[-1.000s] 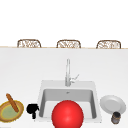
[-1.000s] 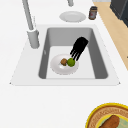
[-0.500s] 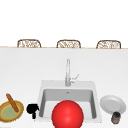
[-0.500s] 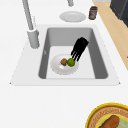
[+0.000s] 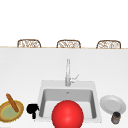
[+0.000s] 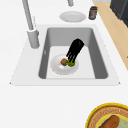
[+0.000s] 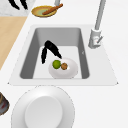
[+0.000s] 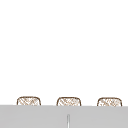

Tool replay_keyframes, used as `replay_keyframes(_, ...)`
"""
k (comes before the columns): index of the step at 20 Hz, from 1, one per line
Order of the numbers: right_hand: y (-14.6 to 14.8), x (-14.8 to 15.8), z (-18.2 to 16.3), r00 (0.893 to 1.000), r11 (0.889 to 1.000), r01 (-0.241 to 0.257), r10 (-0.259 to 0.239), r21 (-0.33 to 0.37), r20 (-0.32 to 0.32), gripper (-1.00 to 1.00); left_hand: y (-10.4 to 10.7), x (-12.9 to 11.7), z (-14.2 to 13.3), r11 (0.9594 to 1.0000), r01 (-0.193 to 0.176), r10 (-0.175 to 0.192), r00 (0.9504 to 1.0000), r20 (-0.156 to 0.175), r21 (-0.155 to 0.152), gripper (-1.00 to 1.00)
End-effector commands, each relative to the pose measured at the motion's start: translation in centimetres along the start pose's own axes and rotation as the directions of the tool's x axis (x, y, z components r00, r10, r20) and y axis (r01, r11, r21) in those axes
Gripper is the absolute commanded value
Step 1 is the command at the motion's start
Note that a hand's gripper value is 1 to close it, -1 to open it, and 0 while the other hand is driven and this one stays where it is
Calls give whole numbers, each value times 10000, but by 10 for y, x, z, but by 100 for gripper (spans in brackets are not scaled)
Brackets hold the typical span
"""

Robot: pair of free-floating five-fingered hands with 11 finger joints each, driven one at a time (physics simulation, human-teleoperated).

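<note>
A white plate (image 6: pixel 58 69) lies on the sink floor and carries a green lime (image 6: pixel 71 63) and a small brown round item (image 6: pixel 64 61). My right hand (image 6: pixel 75 49) reaches down into the basin over the plate, fingers curled, with the fingertips (image 7: pixel 58 54) at the lime. The same hand (image 7: pixel 49 48) shows in the right side view, with the lime (image 7: pixel 56 64) and the brown item (image 7: pixel 64 66) below it. My left hand (image 5: pixel 32 109) hangs idle left of the sink (image 5: pixel 45 86). A big red ball (image 5: pixel 67 115) covers the basin's front.
The tall faucet (image 5: pixel 67 72) stands behind the basin. Left of the sink a yellow bowl (image 5: pixel 7 115) holds a baguette (image 5: pixel 12 102). On the right counter are an empty white plate (image 5: pixel 113 104) and a dark jar (image 5: pixel 116 117). Three woven chair backs (image 5: pixel 68 44) line the far edge.
</note>
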Motion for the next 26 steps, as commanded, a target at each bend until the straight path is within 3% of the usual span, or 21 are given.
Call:
replay_keyframes(1, 12, -1, -17, 9995, 9969, -69, 44, -781, -315, -100, 0, 0, 0, 10000, 0, 0, 10000, 0, 0, 0)
replay_keyframes(4, 25, -1, -35, 9992, 9943, -221, 185, -1041, -346, -100, 0, 0, 0, 10000, 0, 0, 10000, 0, 0, 0)
replay_keyframes(6, 31, 0, -48, 9997, 9952, 46, -68, -972, -225, -100, 0, 0, 0, 10000, 0, 0, 10000, 0, 0, 0)
replay_keyframes(10, 39, -8, -71, 9999, 9935, -9, -8, -1142, -147, -100, 0, 0, 0, 10000, 0, 0, 10000, 0, 0, 0)
replay_keyframes(14, 32, -17, -90, 9958, 9771, -901, 856, -1930, -317, -100, 0, 0, 0, 10000, 0, 0, 10000, 0, 0, 0)
replay_keyframes(18, 30, -21, -105, 9936, 9669, -1131, 1092, -2286, -297, -100, 0, 0, 0, 10000, 0, 0, 10000, 0, 0, 0)
replay_keyframes(19, 34, -16, -104, 9913, 9642, -1297, 1206, -2314, -534, 100, 0, 0, 0, 10000, 0, 0, 10000, 0, 0, 0)
replay_keyframes(23, 39, -5, -96, 9565, 8950, -2854, 2432, -3430, -1612, 100, 0, 0, 0, 10000, 0, 0, 10000, 0, 0, 0)
replay_keyframes(24, 40, -7, -96, 9511, 8846, -3001, 2488, -3569, -1831, 100, 0, 0, 0, 10000, 0, 0, 10000, 0, 0, 0)
replay_keyframes(26, 42, -9, -95, 9496, 8774, -2999, 2369, -3745, -2053, 100, 0, 0, 0, 10000, 0, 0, 10000, 0, 0, 0)
